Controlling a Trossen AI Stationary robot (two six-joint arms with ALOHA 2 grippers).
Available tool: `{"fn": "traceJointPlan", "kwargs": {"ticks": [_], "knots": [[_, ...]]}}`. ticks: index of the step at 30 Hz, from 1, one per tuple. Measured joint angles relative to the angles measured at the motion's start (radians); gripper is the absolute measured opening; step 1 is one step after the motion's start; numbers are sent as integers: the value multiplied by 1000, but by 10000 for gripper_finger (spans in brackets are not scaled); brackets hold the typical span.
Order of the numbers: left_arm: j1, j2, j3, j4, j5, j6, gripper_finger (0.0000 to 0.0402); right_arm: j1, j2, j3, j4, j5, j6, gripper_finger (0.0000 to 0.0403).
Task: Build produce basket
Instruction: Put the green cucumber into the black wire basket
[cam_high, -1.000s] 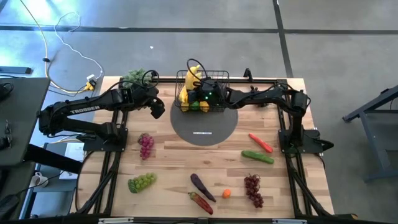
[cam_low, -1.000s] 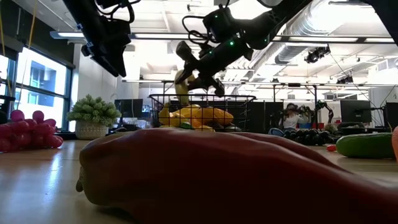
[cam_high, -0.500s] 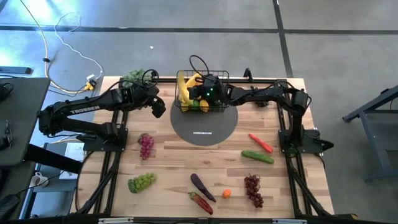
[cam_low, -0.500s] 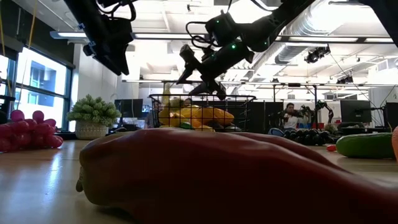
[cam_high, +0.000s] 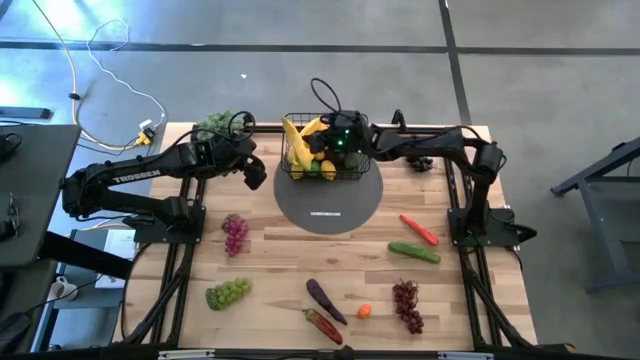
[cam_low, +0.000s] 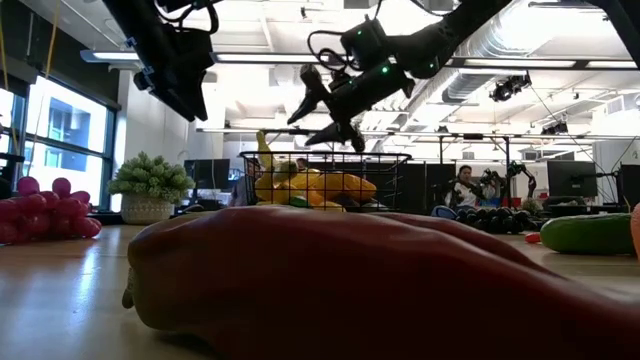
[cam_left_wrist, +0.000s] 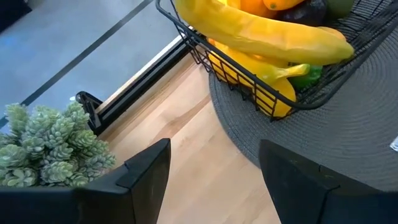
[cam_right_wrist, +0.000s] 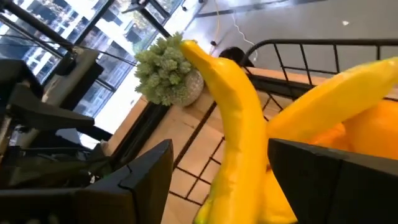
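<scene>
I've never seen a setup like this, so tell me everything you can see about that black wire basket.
The basket is a small black wire-mesh box with tall open-grid sides, standing upright at the far edge of a round grey mat. It is piled with yellow bananas, orange fruit and something green. One banana leans over its rim. The right claw hangs open just above it.

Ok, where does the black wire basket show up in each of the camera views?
High view: the small black wire-mesh basket sits at the table's far edge, centre, on the round grey mat.
Low view: mid-picture in the distance, under the right claw.
Left wrist view: upper right corner, overhanging the mat.
Right wrist view: its rim and side wires, with the fruit inside.
Shared landmark: the grey-green leafy bunch beside it.
</scene>
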Motion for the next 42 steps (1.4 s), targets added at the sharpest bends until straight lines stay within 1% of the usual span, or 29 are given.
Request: {"fn": "traceJointPlan", "kwargs": {"ticks": [3, 7, 11, 14, 19, 24, 32, 36, 40, 42], "knots": [[0, 0, 0, -1, 22, 0, 232, 1, -21, 0, -41, 1, -10, 243], [0, 0, 0, -2, 95, -3, 232, 8, -55, 0, -103, 15, -51, 243], [-1, 0, 0, -14, 182, -4, 232, 22, -104, 0, -186, 64, -79, 243], [-5, 0, 0, -40, 229, -31, 232, 42, -143, 0, -254, 105, -84, 243], [-33, 0, 0, -96, 276, -45, 232, 82, -204, 0, -374, 120, -101, 243], [-89, 0, 0, -150, 279, -81, 232, 133, -262, 0, -491, 126, -94, 243], [-215, 0, 0, -238, 276, -112, 232, 232, -340, 0, -654, 213, -4, 243], [-283, 0, 0, -263, 275, -159, 232, 285, -363, 0, -718, 259, 58, 243], [-355, 0, 0, -295, 275, -220, 232, 340, -365, 0, -753, 260, 130, 243], [-388, 0, 0, -324, 274, -278, 232, 370, -365, 0, -772, 254, 175, 243]]}}
